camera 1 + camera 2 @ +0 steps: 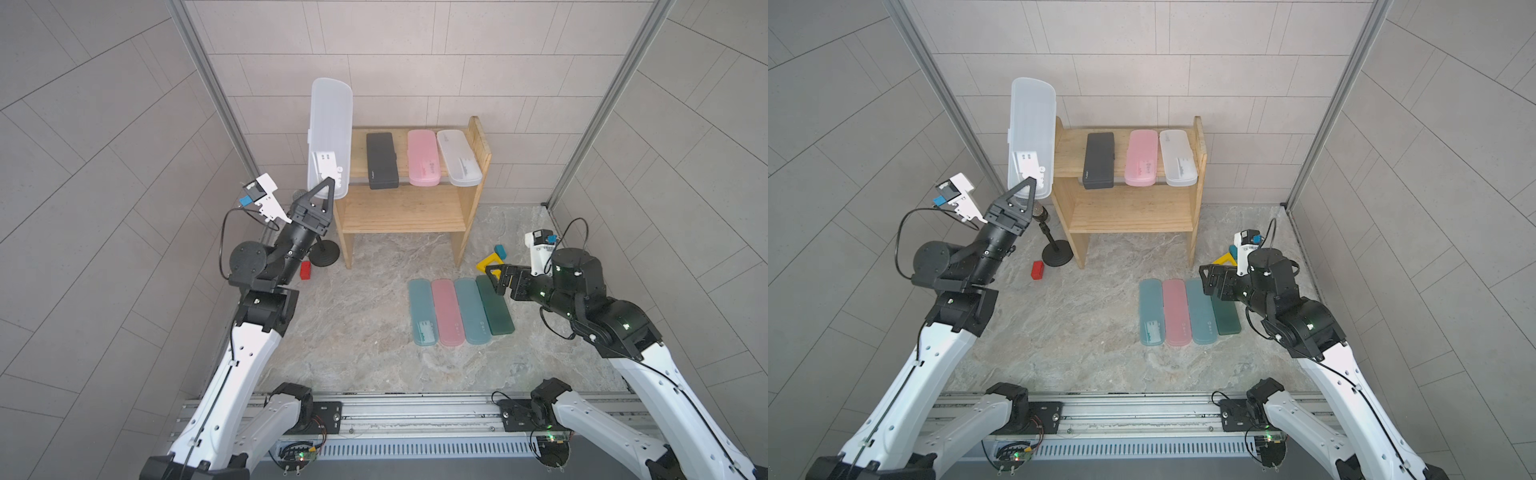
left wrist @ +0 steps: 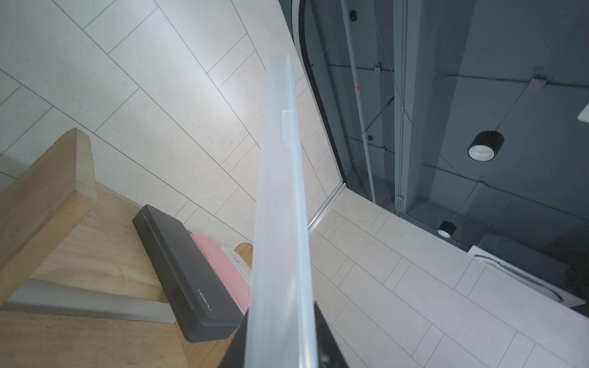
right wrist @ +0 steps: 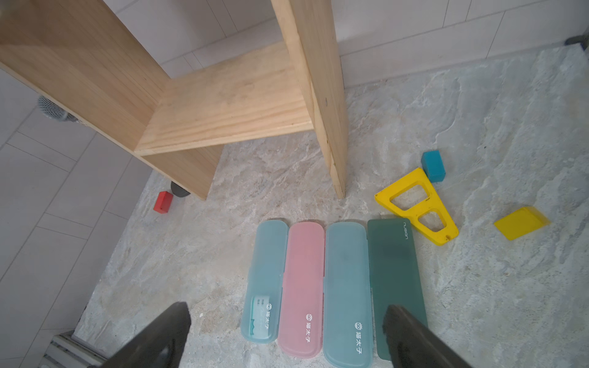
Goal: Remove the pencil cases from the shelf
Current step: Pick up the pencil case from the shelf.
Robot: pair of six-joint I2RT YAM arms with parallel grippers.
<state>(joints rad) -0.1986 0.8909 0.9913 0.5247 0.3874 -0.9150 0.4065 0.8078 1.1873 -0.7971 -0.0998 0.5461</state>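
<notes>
we recorded the left gripper (image 1: pixel 327 187) clamped on a frosted white pencil case (image 1: pixel 330 124), upper left of the shelf (image 1: pixel 407 208); the right gripper (image 3: pixel 287 307) had its jaws apart.

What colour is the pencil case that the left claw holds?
Frosted white; the held case shows best in a top view.

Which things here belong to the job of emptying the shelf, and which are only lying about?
Job: shelf; raised white case; black case, pink case and second white case on its top board; row of four cases on the floor.
Lying about: red block; blue block; yellow frame; yellow wedge; microphone stand.
</notes>
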